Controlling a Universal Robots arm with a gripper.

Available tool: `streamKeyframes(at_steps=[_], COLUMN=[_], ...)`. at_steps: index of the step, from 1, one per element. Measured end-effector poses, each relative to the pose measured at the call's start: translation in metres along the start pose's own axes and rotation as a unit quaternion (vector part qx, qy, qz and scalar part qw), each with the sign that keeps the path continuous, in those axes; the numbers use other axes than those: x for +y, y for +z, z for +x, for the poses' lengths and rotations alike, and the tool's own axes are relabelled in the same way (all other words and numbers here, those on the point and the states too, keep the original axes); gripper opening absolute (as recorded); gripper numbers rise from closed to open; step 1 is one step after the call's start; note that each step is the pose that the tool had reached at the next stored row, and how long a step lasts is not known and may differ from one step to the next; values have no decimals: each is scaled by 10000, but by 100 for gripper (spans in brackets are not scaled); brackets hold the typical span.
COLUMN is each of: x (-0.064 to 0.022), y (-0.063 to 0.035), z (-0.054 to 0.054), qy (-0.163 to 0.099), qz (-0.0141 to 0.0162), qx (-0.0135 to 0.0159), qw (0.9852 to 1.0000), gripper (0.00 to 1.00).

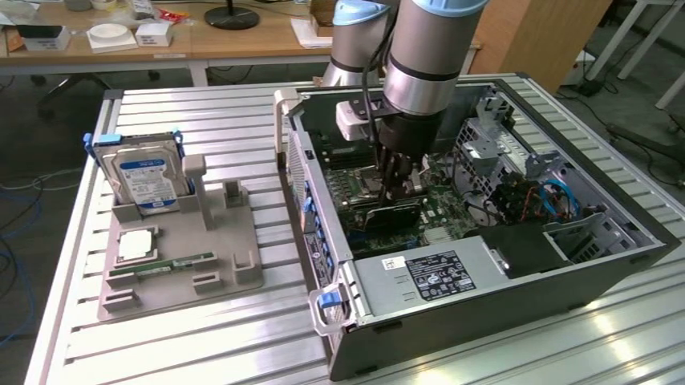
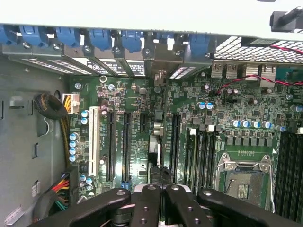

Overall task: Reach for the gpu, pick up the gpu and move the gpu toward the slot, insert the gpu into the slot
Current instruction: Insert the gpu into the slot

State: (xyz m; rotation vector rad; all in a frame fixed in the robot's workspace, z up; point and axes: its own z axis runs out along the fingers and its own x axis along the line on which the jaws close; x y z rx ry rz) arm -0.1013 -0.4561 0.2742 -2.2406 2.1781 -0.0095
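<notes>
The gpu (image 1: 394, 218) stands on edge on the motherboard inside the open computer case (image 1: 503, 317), its black cooler facing the power supply. My gripper (image 1: 399, 192) comes straight down onto its upper edge. In the wrist view the card (image 2: 157, 142) is mostly hidden under the gripper. The black fingers (image 2: 147, 201) are closed together at that edge, so the gripper (image 2: 161, 188) is shut on the card. The slot lies hidden under the card.
A grey holder tray (image 1: 182, 273) at the exterior view's left carries a blue-labelled hard drive (image 1: 147, 178), a processor chip (image 1: 137, 243) and a memory stick (image 1: 176, 263). Inside the case are the power supply (image 1: 434, 277), processor socket (image 2: 244, 182), memory slots (image 2: 201, 156) and cable bundles (image 2: 49, 106).
</notes>
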Motion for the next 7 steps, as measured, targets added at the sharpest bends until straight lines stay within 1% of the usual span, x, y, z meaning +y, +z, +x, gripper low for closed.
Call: streamKeyframes(at_steps=[7], x=[0], y=[0], z=[0], qy=[0], qz=[0], qx=[0], qw=[10000], gripper=[10])
